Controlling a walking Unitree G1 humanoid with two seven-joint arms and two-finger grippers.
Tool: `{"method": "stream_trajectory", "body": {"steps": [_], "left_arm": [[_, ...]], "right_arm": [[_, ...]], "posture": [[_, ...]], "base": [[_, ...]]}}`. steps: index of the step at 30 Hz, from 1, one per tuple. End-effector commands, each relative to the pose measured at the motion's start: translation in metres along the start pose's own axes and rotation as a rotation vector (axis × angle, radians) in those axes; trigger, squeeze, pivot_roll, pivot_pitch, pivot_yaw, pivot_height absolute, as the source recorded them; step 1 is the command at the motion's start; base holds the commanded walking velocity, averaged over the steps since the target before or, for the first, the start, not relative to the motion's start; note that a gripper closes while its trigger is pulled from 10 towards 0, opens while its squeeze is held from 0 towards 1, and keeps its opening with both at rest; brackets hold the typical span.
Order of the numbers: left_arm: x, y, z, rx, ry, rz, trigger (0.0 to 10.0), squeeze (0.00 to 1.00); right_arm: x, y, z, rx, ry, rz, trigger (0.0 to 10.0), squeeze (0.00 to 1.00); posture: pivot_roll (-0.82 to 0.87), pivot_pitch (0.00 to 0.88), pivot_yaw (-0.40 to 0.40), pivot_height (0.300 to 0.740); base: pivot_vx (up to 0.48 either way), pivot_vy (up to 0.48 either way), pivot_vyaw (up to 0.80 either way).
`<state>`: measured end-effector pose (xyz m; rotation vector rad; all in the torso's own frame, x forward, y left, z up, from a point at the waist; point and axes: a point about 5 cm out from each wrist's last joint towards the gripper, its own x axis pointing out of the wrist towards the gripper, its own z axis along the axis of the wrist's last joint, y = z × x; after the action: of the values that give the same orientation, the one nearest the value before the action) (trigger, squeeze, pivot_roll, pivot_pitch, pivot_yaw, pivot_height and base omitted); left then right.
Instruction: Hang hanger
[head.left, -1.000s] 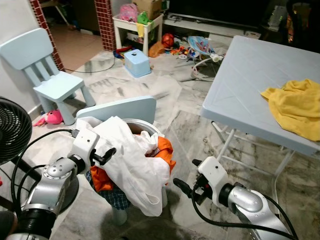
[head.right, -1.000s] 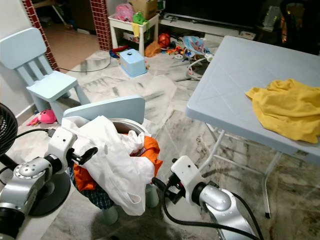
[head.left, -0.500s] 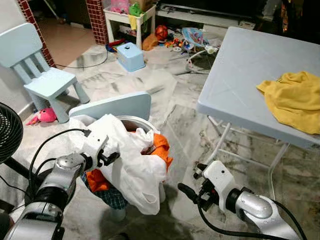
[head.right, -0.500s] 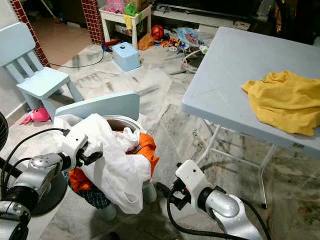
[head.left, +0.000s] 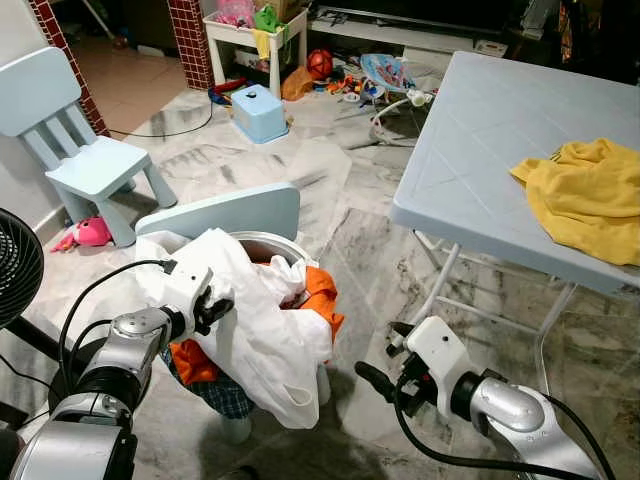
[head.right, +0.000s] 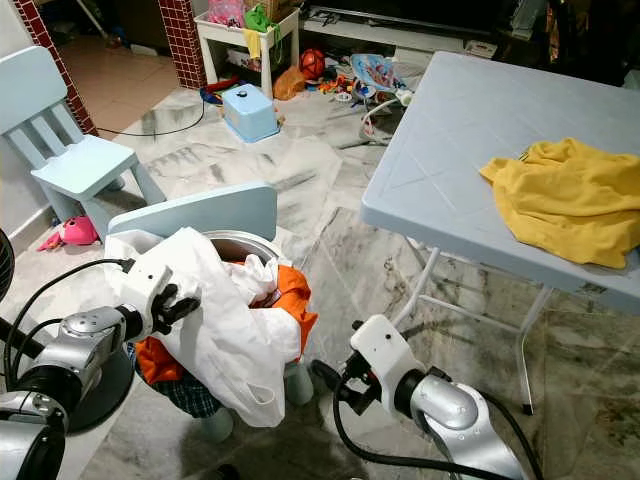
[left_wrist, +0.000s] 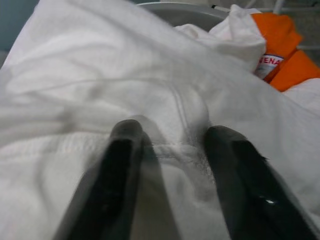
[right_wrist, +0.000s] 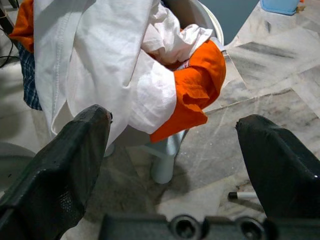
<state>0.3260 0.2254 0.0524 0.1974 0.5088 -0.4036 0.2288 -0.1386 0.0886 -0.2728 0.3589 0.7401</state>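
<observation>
Looking down from the head camera, I have a round laundry basket (head.left: 262, 243) heaped with clothes just in front of me, sitting on a small pale-blue chair (head.left: 228, 210). A big white garment (head.left: 262, 335) drapes over the top and down the near side, with an orange garment (head.left: 322, 300) beside it on the right and some blue checked cloth (head.left: 225, 395) low on the left.

My left gripper (left_wrist: 170, 150) is against the left side of the heap, its fingers (left_wrist: 122, 165) spread and pushed into a seamed fold of the white garment, not yet closed on it. My right gripper (head.left: 372, 380) sits low over the marble floor (head.left: 350, 240), near and to the right of the basket, jaws wide apart and holding nothing.

I can't make out a hanger anywhere; if one is in the heap, the clothes hide it.

To the right stands a light-blue folding table (head.left: 480, 150) with a yellow cloth (head.left: 585, 200) crumpled on it. Far left is another small blue chair (head.left: 80, 150), and a black fan (head.left: 15, 265) at the left edge.
</observation>
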Motion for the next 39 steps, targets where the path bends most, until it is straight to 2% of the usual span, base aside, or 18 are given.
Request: {"method": "stream_trajectory", "body": {"steps": [1, 6, 12, 20, 21, 24, 25, 31, 33, 37, 39], "left_arm": [[-0.003, 0.002, -0.009, -0.016, 0.018, 0.016, 0.0, 0.00], [-0.007, 0.007, -0.011, -0.047, -0.006, 0.057, 0.0, 0.00], [-0.011, 0.006, -0.017, -0.095, -0.048, 0.089, 0.0, 0.00], [-0.017, -0.006, -0.009, -0.102, -0.087, 0.085, 0.0, 0.00], [-0.021, -0.009, -0.005, -0.061, -0.071, 0.089, 0.0, 0.00], [-0.029, -0.012, -0.003, -0.012, -0.048, 0.091, 0.0, 0.00], [-0.035, -0.015, -0.004, 0.035, -0.020, 0.083, 0.0, 0.00], [-0.053, -0.032, -0.006, 0.096, 0.022, 0.034, 0.0, 0.00], [-0.067, -0.046, -0.017, 0.107, 0.081, 0.001, 0.0, 0.00], [-0.076, -0.051, -0.032, 0.119, 0.151, -0.023, 0.0, 0.00], [-0.079, -0.056, -0.038, 0.170, 0.194, -0.075, 0.0, 0.00]], "right_arm": [[0.002, 0.000, -0.001, -0.003, 0.003, 0.006, 10.0, 0.00], [0.004, -0.001, 0.000, -0.007, -0.001, 0.007, 10.0, 0.00], [0.007, -0.002, 0.001, -0.007, -0.012, 0.002, 10.0, 0.00], [0.009, -0.004, 0.001, -0.010, -0.015, 0.003, 10.0, 0.00], [0.011, -0.005, 0.002, -0.010, -0.019, 0.003, 10.0, 0.00], [0.013, -0.003, 0.003, -0.012, -0.023, 0.008, 10.0, 0.00], [0.013, -0.003, 0.003, -0.017, -0.024, 0.011, 10.0, 0.00], [0.014, -0.003, 0.002, -0.016, -0.025, 0.007, 10.0, 0.00], [0.014, -0.003, 0.002, -0.016, -0.027, 0.006, 10.0, 0.00], [0.016, -0.003, 0.002, -0.016, -0.030, 0.009, 10.0, 0.00], [0.017, -0.002, 0.002, -0.017, -0.032, 0.011, 10.0, 0.00]], "posture": [[-0.14, 0.099, -0.012, 0.740], [-0.13, 0.090, -0.009, 0.740], [-0.12, 0.091, -0.004, 0.740], [-0.10, 0.091, -0.003, 0.740], [-0.10, 0.096, -0.004, 0.740], [-0.10, 0.096, -0.001, 0.740], [-0.10, 0.096, 0.001, 0.740], [-0.09, 0.093, 0.009, 0.740], [-0.08, 0.093, 0.010, 0.740], [-0.07, 0.092, 0.006, 0.740], [-0.07, 0.091, 0.004, 0.740]], "base": [[0.000, 0.000, 0.00], [0.000, 0.000, 0.00], [0.000, 0.000, 0.00], [0.000, 0.000, 0.00], [0.000, 0.000, 0.00], [0.000, 0.000, 0.00], [0.000, 0.000, 0.00], [0.000, 0.000, 0.00], [0.000, 0.000, 0.00], [0.000, 0.000, 0.00], [0.000, 0.000, 0.00]]}}
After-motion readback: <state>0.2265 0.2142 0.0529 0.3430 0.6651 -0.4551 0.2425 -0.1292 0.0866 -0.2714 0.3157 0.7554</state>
